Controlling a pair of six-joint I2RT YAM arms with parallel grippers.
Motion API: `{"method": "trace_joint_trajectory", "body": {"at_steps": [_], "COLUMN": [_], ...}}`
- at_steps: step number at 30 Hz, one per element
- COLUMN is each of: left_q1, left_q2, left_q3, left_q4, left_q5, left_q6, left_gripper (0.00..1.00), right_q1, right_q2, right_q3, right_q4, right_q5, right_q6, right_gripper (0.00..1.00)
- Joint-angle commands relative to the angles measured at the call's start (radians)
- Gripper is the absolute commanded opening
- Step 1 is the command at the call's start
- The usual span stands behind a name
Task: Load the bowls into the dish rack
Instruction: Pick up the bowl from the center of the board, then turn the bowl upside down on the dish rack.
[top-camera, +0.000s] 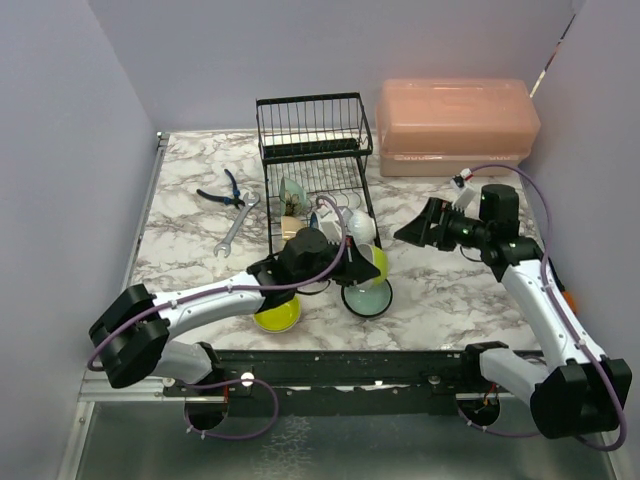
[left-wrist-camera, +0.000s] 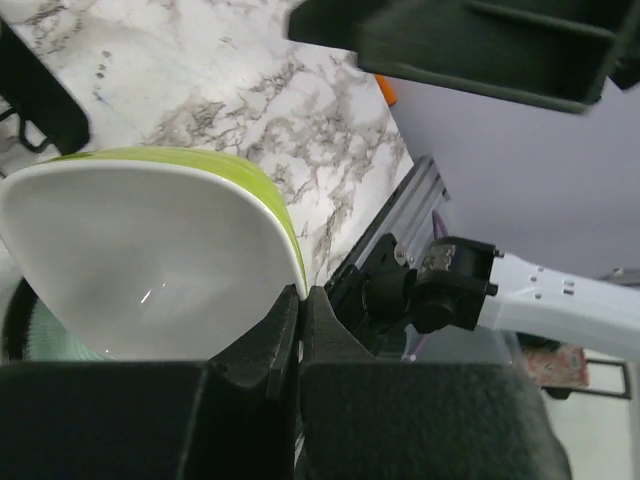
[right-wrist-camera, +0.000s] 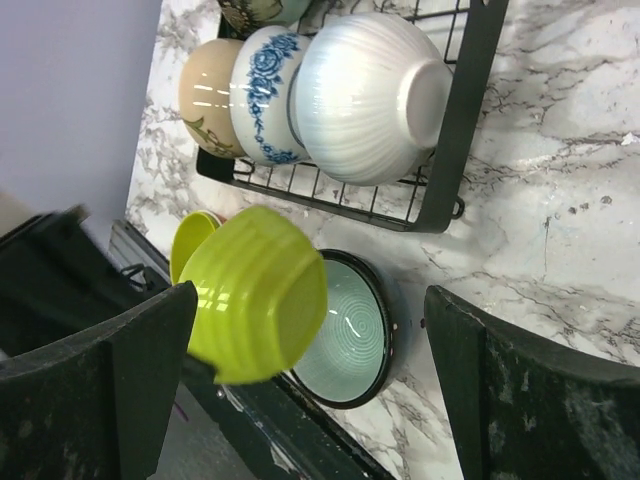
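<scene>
Bowls: the beige-patterned bowl (right-wrist-camera: 205, 95), blue-patterned bowl (right-wrist-camera: 262, 95) and white bowl (right-wrist-camera: 365, 95) stand on edge, side by side, in the lower tier of the dish rack (top-camera: 312, 125).
Held bowl: I have the yellow-green bowl (right-wrist-camera: 262, 290), white inside, tipped on its side just in front of the rack, above the teal bowl (right-wrist-camera: 345, 335).
Left fingers (left-wrist-camera: 270, 350): pressed together on that bowl's rim, pinching it.
Right fingers (right-wrist-camera: 520, 390): spread wide and holding nothing, to the right of the rack.
Bench (top-camera: 180, 250): the teal bowl sits upright by the rack's front edge; a second yellow-green bowl (top-camera: 277, 315) lies beside my left arm.
Elsewhere: pink box (top-camera: 455, 120) at the back right; pliers (top-camera: 222, 192) and wrench (top-camera: 234, 230) to the left of the rack.
</scene>
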Motion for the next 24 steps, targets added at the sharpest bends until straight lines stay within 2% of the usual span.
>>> {"method": "trace_joint_trajectory", "body": {"at_steps": [1,7,12,18,21,24], "left_q1": [0.09,0.199,0.288,0.388,0.418,0.438], "left_q2": [-0.052,-0.101,-0.148,-0.208,-0.245,-0.279], "left_q3": [-0.098,-0.149,-0.192,-0.251,-0.278,-0.307], "left_q4": [0.266,0.35,0.407,0.501,0.506,0.506], "left_q5": [0.144,0.193,0.207,0.193,0.155,0.115], "left_q6": [-0.178,-0.252,-0.329,-0.467,-0.522,-0.564], "left_gripper": [0.0,0.0,0.0,0.0,0.0,0.0], "right_q1": [0.007,0.017,0.1,0.308,0.453,0.545], "right_q2": [-0.064,-0.092,-0.053,-0.006,0.019,0.057], "right_q3": [0.04,0.046,0.078,0.126,0.165,0.196], "right_q4": [0.027,0.087,0.063,0.073,0.084,0.101], "right_q5": [0.022,-0.013,0.048,0.202,0.353,0.448], "right_q6": [0.0,0.039,0.027,0.006,-0.02,-0.042], "right_gripper": [1.0,1.0,1.0,1.0,1.0,1.0]}}
